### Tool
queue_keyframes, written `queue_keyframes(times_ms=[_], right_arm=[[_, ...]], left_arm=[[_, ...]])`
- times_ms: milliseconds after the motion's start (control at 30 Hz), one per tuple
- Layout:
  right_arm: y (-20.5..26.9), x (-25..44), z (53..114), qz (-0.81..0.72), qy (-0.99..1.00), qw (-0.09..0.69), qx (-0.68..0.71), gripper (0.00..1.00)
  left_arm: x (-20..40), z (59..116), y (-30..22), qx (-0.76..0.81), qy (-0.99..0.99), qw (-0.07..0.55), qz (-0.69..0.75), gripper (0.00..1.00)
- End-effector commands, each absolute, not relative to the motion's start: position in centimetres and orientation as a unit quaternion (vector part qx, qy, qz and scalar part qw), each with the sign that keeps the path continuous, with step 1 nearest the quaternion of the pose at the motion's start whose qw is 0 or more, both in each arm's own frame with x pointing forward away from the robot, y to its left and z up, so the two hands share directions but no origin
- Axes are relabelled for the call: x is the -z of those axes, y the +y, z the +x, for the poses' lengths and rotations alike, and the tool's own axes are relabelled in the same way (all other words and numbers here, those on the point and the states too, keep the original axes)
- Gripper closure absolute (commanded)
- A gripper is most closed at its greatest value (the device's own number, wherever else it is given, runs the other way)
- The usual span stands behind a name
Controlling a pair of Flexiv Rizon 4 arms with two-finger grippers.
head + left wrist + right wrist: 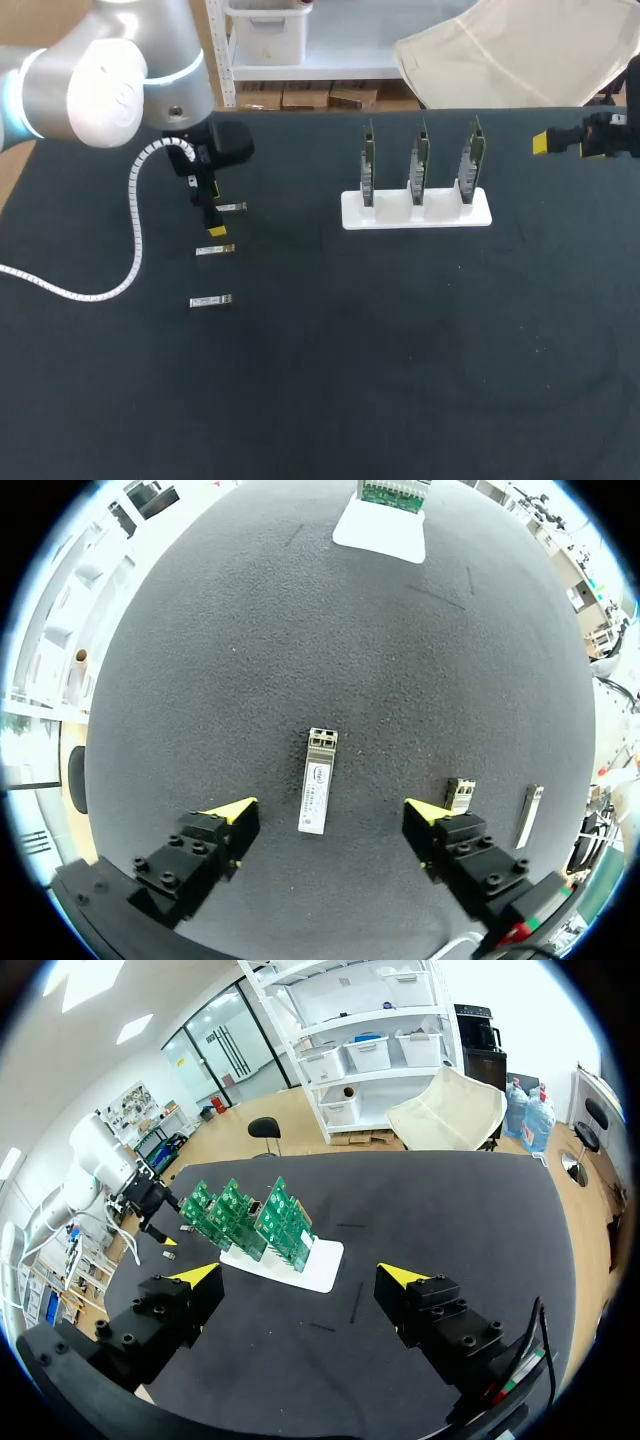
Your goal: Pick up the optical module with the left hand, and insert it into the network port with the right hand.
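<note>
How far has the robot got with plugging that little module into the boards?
Barely started; nothing looks done yet. The left gripper hangs with open fingers either side of one optical module, which lies unlifted on the table; other modules lie beside it. The right gripper is open and empty, off from the circuit boards. Left to do: grasp, hand over, insert.

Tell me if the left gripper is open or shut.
Open. On the left gripper the yellow tips stand wide apart, either side of a module lying flat on the table, untouched.
</note>
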State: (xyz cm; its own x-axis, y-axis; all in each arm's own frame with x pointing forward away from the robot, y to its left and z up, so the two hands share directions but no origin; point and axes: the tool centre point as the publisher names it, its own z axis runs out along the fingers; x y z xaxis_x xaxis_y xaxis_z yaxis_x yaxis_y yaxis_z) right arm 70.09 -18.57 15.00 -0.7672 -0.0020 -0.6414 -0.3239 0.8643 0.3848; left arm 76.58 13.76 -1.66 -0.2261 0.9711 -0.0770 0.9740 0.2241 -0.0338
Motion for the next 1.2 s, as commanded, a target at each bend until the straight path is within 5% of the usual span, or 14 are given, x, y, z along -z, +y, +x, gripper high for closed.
queue_keyframes(times_ms=[33, 167, 800, 1200], right_arm=[[-18.5, -15.1, 70.0, -0.088, 0.908, 0.33, -0.242, 0.0], [-18.5, -15.1, 70.0, -0.088, 0.908, 0.33, -0.242, 0.0], [-18.5, -15.1, 70.0, -0.088, 0.908, 0.33, -0.242, 0.0], [-18.5, -15.1, 70.0, -0.088, 0.908, 0.33, -0.242, 0.0]], left_arm=[[1.9, 76.9, 13.9, 0.041, 0.78, 0.015, 0.624, 0.67], [2.0, 76.8, 13.9, 0.043, 0.779, 0.013, 0.626, 1.0], [1.0, 76.5, 13.8, 0.046, 0.787, 0.042, 0.614, 1.0], [-9.8, 79.1, 11.6, 0.116, 0.766, 0.25, 0.581, 1.0]])
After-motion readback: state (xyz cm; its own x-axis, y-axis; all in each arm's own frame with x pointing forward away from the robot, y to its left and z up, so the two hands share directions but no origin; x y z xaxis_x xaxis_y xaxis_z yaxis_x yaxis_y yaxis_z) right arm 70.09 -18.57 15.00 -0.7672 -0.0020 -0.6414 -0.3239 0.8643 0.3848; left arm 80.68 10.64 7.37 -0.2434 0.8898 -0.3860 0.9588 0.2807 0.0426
